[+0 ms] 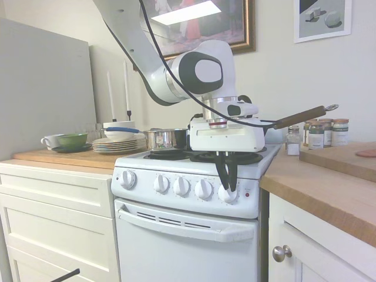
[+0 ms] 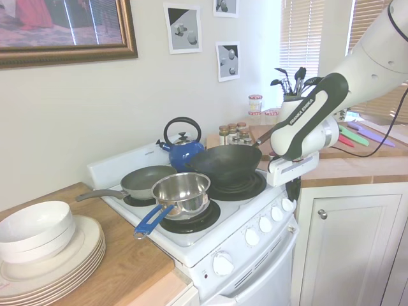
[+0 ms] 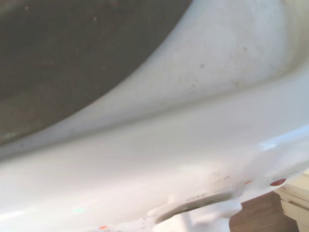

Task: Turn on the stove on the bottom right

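— Gripping the rightmost knob on the stove, lower centre of the first exterior view?
— Yes: gripper pointing down, black fingers clamped around it.
— Best approach now?
— Keep the grip centred, twist gently, avoid slipping off, watch the red light.

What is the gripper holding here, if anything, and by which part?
The gripper is closed on the rightmost knob of the stove, one finger on each side of the round knob. It carries nothing else.
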Robot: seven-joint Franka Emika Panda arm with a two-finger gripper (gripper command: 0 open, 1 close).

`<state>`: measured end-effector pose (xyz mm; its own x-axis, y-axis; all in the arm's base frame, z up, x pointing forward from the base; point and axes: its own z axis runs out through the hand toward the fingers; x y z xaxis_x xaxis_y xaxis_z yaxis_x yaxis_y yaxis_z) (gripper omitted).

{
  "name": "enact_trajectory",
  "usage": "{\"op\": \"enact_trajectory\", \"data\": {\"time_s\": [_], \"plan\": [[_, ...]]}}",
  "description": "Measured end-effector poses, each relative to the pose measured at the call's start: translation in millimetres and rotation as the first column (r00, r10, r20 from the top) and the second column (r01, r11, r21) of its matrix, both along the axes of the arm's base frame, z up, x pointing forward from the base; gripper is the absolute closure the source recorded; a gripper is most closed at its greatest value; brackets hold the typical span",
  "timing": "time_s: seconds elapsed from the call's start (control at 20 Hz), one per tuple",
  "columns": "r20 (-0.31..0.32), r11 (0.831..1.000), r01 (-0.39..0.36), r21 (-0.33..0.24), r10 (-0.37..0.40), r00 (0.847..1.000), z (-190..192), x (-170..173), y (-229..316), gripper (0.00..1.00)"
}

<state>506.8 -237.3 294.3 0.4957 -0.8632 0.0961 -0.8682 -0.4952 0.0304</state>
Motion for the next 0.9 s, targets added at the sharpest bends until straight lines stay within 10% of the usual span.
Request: {"op": "enact_trajectory", "data": {"time_s": [0.9], "plan": [[0.001, 0.999, -0.031, -0.014, 0.031, 1.000, 2, 7, 13, 1.00]]}}
